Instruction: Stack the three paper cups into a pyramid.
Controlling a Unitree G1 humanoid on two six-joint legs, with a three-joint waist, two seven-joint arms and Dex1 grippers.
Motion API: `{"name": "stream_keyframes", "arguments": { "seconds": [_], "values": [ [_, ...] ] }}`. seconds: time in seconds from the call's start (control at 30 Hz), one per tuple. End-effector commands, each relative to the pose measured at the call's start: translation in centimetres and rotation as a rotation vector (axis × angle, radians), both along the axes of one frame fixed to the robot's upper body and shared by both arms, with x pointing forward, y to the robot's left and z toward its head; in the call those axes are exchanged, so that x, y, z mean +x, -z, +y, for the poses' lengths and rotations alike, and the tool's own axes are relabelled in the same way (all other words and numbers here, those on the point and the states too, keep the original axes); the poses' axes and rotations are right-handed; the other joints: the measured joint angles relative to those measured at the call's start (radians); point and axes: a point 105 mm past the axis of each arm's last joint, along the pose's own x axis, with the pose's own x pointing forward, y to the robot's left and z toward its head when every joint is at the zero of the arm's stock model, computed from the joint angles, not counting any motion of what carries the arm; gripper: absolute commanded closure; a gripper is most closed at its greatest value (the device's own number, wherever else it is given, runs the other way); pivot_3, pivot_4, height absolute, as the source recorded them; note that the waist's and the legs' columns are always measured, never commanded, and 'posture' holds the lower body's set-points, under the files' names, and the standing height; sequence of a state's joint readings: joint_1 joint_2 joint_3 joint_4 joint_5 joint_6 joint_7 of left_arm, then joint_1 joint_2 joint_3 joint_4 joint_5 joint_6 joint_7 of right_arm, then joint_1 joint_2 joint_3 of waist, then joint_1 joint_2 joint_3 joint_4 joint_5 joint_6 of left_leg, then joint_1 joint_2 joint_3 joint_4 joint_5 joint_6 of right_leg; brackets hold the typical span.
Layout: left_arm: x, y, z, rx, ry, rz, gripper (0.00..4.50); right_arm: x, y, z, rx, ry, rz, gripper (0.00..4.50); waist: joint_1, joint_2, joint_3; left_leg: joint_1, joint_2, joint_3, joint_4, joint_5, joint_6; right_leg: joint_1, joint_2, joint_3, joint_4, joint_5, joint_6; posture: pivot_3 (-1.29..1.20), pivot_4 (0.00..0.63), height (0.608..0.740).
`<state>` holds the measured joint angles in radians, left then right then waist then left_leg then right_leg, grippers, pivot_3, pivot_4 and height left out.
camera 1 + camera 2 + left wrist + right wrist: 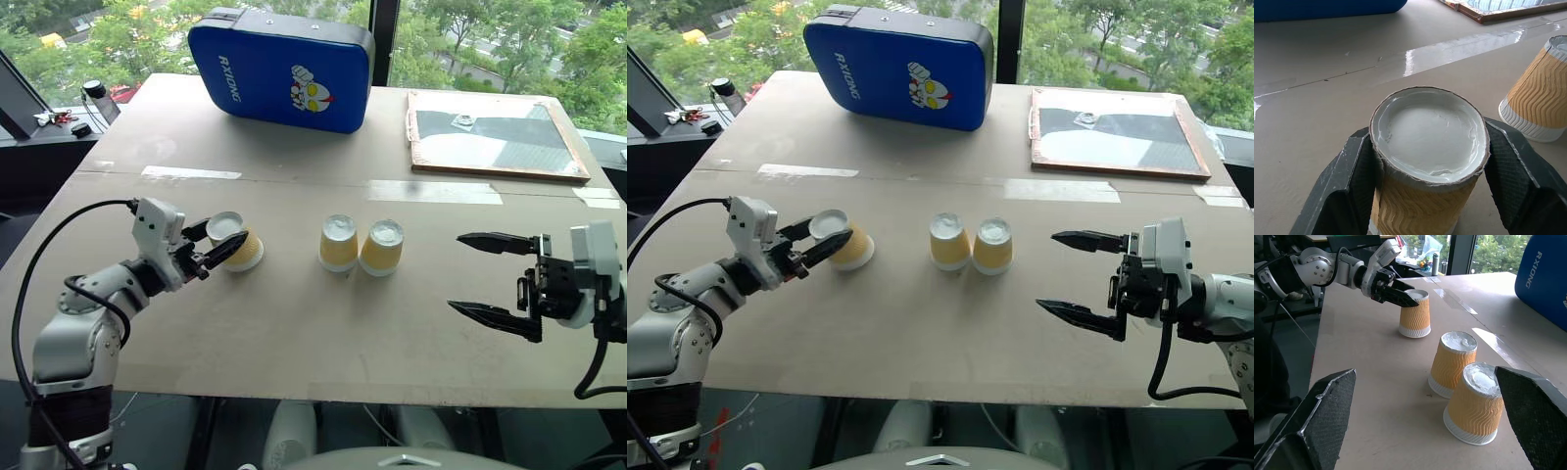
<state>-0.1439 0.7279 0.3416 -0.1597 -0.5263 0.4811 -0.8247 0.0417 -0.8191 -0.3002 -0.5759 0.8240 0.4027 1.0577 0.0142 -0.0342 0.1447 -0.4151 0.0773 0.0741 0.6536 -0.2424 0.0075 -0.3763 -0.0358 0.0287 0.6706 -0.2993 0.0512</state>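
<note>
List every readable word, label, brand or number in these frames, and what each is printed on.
"RXIONG": white letters running along the left end of the blue pad at the table's far edge.
A cartoon face picture sits on the pad's front; no words beside it can be read.
The three paper cups carry no print.

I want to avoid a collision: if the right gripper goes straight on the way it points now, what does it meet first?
Probably the nearer of the two upside-down cups standing side by side. The right gripper points at them across the table, jaws open, though its height against the cups is hard to judge.
</note>
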Motion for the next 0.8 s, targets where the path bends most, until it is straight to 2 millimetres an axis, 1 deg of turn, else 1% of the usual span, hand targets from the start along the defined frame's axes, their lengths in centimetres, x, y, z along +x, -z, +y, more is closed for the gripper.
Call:
{"name": "stream_keyframes", "arguments": {
  "seconds": [0.03, 0.07, 0.17, 0.2, 0.23, 0.3, 0.4, 0.5, 0.63, 0.7, 0.8],
  "values": [
    [0.9, -6.1, -3.7, -0.04, 0.213, -0.089, 1.96, -0.5, -1.0, -0.1, 0.007, 0.029, -0.071, 0.0, 0.012, -0.002, 0.001, -0.001, 0.0, 0.0, 0.0, 0.0, 0.0, 0.0, 0.0, -0.001, 0.0, 0.0, 0.0, 0.0, 0.15, 0.74],
    [1.2, -7.1, -4.8, -0.053, 0.263, -0.085, 1.96, -0.5, -1.0, -0.1, 0.007, 0.037, -0.074, 0.0, 0.016, -0.002, 0.001, -0.002, -0.001, 0.0, 0.002, 0.0, 0.0, 0.0, 0.0, -0.005, 0.001, 0.0, 0.0, 0.0, 0.15, 0.74],
    [1.5, -8.8, -7.0, -0.09, 0.363, -0.065, 1.96, -0.5, -1.0, -0.2, 0.01, 0.056, -0.079, 0.0, 0.009, -0.001, 0.0, -0.002, -0.002, 0.0, 0.003, 0.0, 0.0, 0.002, 0.0, -0.003, 0.001, 0.0, 0.0, 0.0, 0.15, 0.74],
    [1.5, -9.6, -8.6, -0.107, 0.431, -0.048, 1.96, -0.6, -1.0, -0.3, 0.011, 0.071, -0.082, 0.0, 0.004, -0.001, 0.0, -0.001, -0.002, -0.001, 0.003, 0.0, 0.0, 0.002, 0.0, -0.001, 0.001, 0.0, 0.001, 0.0, 0.15, 0.74],
    [1.4, -10.2, -9.6, -0.114, 0.478, -0.034, 1.96, -0.6, -1.0, -0.4, 0.012, 0.082, -0.085, 0.0, 0.001, -0.001, 0.0, -0.001, -0.002, -0.001, 0.003, 0.0, 0.0, 0.002, 0.0, -0.001, 0.001, 0.0, 0.001, 0.0, 0.15, 0.74],
    [1.6, -10.8, -11.4, -0.101, 0.55, -0.001, 1.96, -0.8, -0.9, -0.7, 0.013, 0.113, -0.087, 0.0, -0.002, -0.001, 0.001, -0.002, -0.002, -0.002, 0.003, 0.001, -0.002, 0.001, 0.001, -0.002, 0.001, 0.0, 0.001, 0.0, 0.15, 0.74],
    [1.5, -10.7, -13.3, -0.04, 0.648, 0.03, 1.96, -1.2, -0.7, -1.3, 0.01, 0.162, -0.086, 0.0, -0.004, 0.0, 0.001, -0.002, -0.002, -0.001, 0.003, 0.002, -0.003, 0.001, 0.001, -0.001, 0.001, 0.0, 0.001, 0.0, 0.15, 0.74],
    [1.8, -10.6, -14.2, -0.001, 0.689, 0.027, 1.96, -1.5, -0.6, -1.7, 0.009, 0.197, -0.086, 0.0, -0.007, 0.0, 0.001, -0.001, -0.002, -0.002, 0.003, 0.003, -0.004, 0.001, 0.002, 0.001, 0.001, 0.0, 0.001, 0.0, 0.15, 0.74],
    [2.5, -9.6, -16.1, 0.074, 0.735, 0.01, 1.96, -2.1, 0.1, -2.6, 0.0, 0.264, -0.072, 0.0, 0.002, 0.0, 0.001, -0.001, -0.002, -0.002, 0.003, 0.002, -0.004, 0.001, 0.002, 0.0, 0.002, 0.0, 0.001, 0.0, 0.15, 0.74],
    [2.9, -9.3, -16.7, 0.085, 0.749, 0.003, 1.96, -2.3, 0.3, -2.9, 0.001, 0.287, -0.067, 0.0, 0.004, 0.0, 0.001, -0.002, -0.003, -0.002, 0.004, 0.002, -0.004, 0.001, 0.002, 0.0, 0.001, 0.0, 0.001, 0.0, 0.15, 0.74],
    [3.3, -9.1, -17.2, 0.094, 0.759, -0.002, 1.96, -2.5, 0.4, -2.8, 0.004, 0.298, -0.066, 0.0, 0.0, 0.0, 0.001, -0.002, -0.003, -0.002, 0.005, 0.001, -0.002, 0.001, 0.002, 0.001, 0.001, 0.0, 0.001, 0.0, 0.15, 0.74]
  ]
}}
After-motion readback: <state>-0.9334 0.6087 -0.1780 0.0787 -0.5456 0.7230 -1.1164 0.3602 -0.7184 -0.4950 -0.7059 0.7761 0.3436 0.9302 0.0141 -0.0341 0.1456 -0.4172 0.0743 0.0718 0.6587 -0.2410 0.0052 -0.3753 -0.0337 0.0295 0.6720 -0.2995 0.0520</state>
